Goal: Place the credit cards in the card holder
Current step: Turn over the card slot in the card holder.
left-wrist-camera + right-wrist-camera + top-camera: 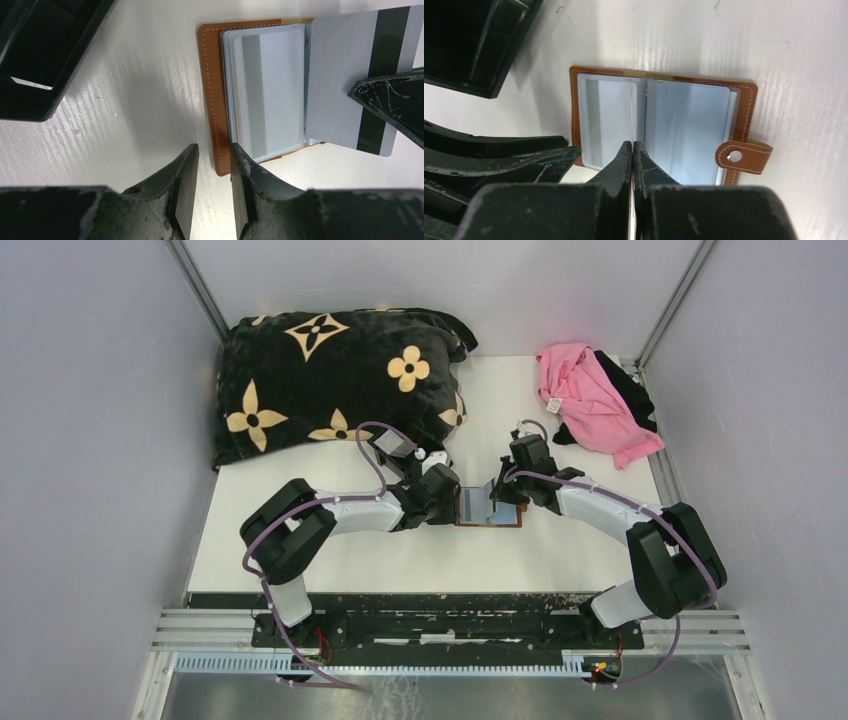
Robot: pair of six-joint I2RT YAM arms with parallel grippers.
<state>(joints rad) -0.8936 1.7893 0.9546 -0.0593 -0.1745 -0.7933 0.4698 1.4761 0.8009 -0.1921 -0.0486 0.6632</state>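
Observation:
The brown leather card holder (489, 512) lies open on the white table, its clear pockets (270, 90) facing up and its snap tab (744, 156) off one side. My right gripper (632, 145) is shut on a pale grey credit card (340, 75) with a black stripe. The card stands on edge over the holder's middle fold and shows as a thin line (632, 110) in the right wrist view. My left gripper (214, 152) is open, its fingertips astride a corner of the holder's brown cover (212, 90), one finger (239, 160) over the pocket edge.
A black plastic tray (40, 60) sits behind and left of the holder, also in the right wrist view (474, 45). A black flowered blanket (330, 370) fills the back left. A pink cloth (590, 400) on a black one lies back right.

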